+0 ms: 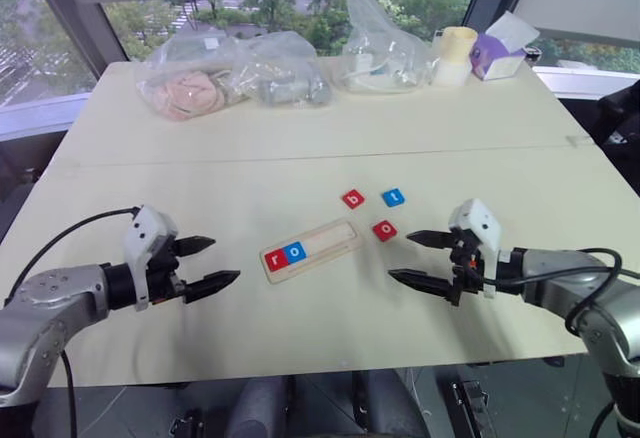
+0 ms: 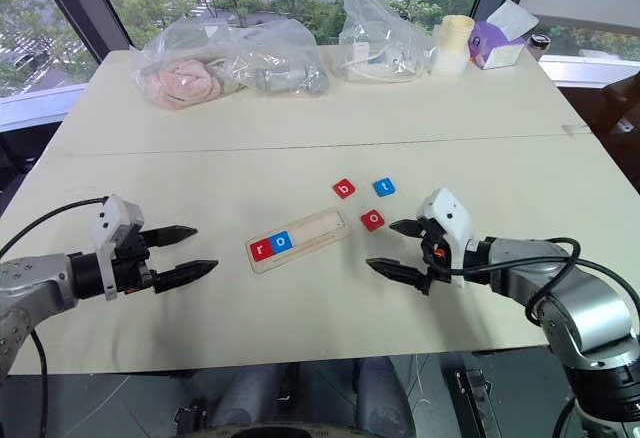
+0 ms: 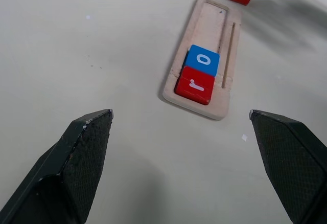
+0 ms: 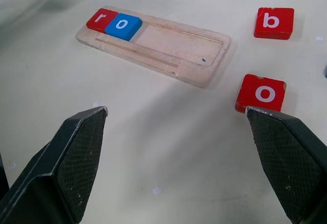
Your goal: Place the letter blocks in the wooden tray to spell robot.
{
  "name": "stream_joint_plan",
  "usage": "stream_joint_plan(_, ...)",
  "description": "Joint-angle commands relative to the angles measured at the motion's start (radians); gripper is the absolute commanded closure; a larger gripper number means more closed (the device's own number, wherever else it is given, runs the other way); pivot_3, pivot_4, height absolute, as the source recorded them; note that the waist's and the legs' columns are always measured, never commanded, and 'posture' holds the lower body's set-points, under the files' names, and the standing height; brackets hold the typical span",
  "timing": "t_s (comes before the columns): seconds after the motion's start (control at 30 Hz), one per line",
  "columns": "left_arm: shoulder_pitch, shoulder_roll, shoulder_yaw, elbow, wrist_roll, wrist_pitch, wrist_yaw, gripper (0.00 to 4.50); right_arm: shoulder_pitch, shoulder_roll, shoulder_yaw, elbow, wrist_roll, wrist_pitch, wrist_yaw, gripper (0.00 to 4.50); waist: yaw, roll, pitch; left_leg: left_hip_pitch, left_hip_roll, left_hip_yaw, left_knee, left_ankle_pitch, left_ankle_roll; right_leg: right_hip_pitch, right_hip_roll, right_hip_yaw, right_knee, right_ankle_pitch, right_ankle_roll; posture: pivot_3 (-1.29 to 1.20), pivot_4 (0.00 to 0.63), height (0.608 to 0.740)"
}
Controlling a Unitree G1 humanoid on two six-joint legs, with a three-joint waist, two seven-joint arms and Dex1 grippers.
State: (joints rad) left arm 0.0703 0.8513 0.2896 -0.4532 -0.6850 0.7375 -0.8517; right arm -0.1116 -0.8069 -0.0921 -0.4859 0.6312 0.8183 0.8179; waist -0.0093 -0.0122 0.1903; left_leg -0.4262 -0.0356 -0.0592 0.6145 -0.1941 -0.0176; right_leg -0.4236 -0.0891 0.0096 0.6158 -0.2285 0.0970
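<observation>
Tray (image 1: 311, 249): it lies on the table (image 1: 300, 148) between my two grippers, long axis slanting from near-left up to far-right. I read the r (image 1: 274, 256) and the blue o (image 1: 294, 251) seated at its left end; the remaining three places look empty to me.
Loose blocks: b (image 1: 353, 198), t (image 1: 393, 197) and the red o (image 1: 384, 230) all sit off the tray's right end, apart from one another, on the right arm's side.
Next letter: b, by my judgement, since r and o are in. It lies beyond the red o as seen from the right gripper, so I would reach past or around that o.
Right gripper (image 1: 420, 258): jaws spread wide, nothing between them, hovering just right of the red o and pointing toward the tray. It is clearly the nearer one to all three loose blocks.
Left gripper (image 1: 210, 263): jaws likewise spread and empty, off the tray's left end, well apart from the loose blocks.
Call: I would take b with the right arm and slide it in beside the blue o, keeping the block square to the slanted slot.
</observation>
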Motion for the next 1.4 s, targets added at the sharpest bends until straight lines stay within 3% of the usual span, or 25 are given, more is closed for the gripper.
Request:
stream_joint_plan(0.03, -0.016, 0.003, 0.009, -0.021, -0.01, 0.003, 0.005, 0.0, -0.012, 0.005, -0.003, -0.02, -0.003, -0.021, -0.008, 0.03, 0.0, 0.0, 0.0, 0.0, 0.0, 0.0, 0.0, 0.0, 0.0, 0.0, 0.0, 0.0, 0.0, 0.0, 0.0, 0.0, 0.15, 0.74)
stream_joint_plan(0.33, -0.028, 0.009, 0.013, -0.014, -0.028, 0.017, -0.002, 0.0, -0.011, 0.004, -0.013, -0.023, 0.001, -0.021, -0.017, 0.03, 0.0, 0.0, 0.0, 0.0, 0.0, 0.0, 0.0, 0.0, 0.0, 0.0, 0.0, 0.0, 0.0, 0.0, 0.0, 0.0, 0.15, 0.74)
stream_joint_plan(0.8, -0.075, 0.101, 0.022, 0.1, 0.058, -0.076, -0.093, 0.0, -0.061, -0.018, -0.031, -0.017, 0.014, 0.002, -0.016, 0.03, 0.0, 0.0, 0.0, 0.0, 0.0, 0.0, -0.001, 0.0, 0.0, -0.001, 0.0, 0.0, 0.0, 0.0, 0.0, 0.0, 0.15, 0.74)
stream_joint_plan(0.97, -0.148, 0.092, -0.104, 0.073, 0.091, -0.093, -0.132, 0.0, -0.047, -0.002, -0.006, -0.11, 0.051, 0.051, -0.04, 0.03, 0.005, 0.0, 0.0, -0.001, 0.0, 0.0, -0.001, 0.0, 0.0, -0.001, -0.001, 0.0, 0.0, 0.0, 0.0, 0.0, 0.15, 0.74)
stream_joint_plan(1.2, -0.323, -0.056, -0.377, 0.137, 0.226, -0.138, -0.099, 0.0, -0.009, 0.048, 0.057, -0.218, 0.07, 0.093, -0.117, 0.03, 0.02, 0.0, 0.0, -0.001, 0.0, 0.0, -0.001, 0.0, 0.0, -0.001, 0.0, 0.0, -0.001, 0.0, 0.0, 0.0, 0.15, 0.74)
stream_joint_plan(1.4, -0.338, -0.135, -0.476, 0.131, 0.298, -0.148, -0.067, 0.0, 0.059, 0.046, 0.056, -0.251, 0.054, 0.074, -0.155, 0.03, 0.021, -0.001, 0.0, -0.001, -0.001, 0.001, 0.0, 0.0, 0.0, -0.001, 0.002, 0.0, -0.001, 0.0, 0.0, 0.0, 0.15, 0.74)
